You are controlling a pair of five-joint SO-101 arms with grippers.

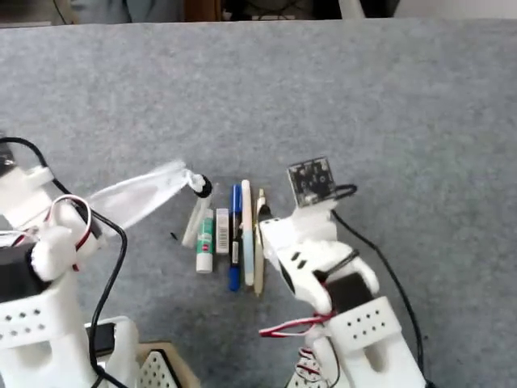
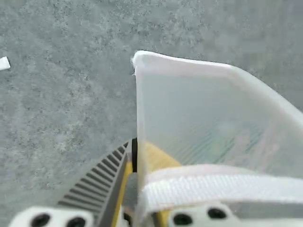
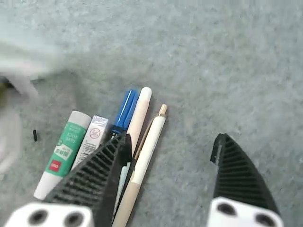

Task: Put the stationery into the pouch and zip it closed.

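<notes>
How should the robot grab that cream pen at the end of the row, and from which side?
Probably mid-barrel, from straight above, fingers across its width. The cream pen lies flat, long and thin, with bare table on one side; the white pen crowds the other. The open right gripper hangs above it.

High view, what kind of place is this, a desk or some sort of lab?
Likely a robot test bench, not an ordinary desk: a grey-covered table, the left arm and right arm at it, and pens laid out beside a clear pouch.
</notes>
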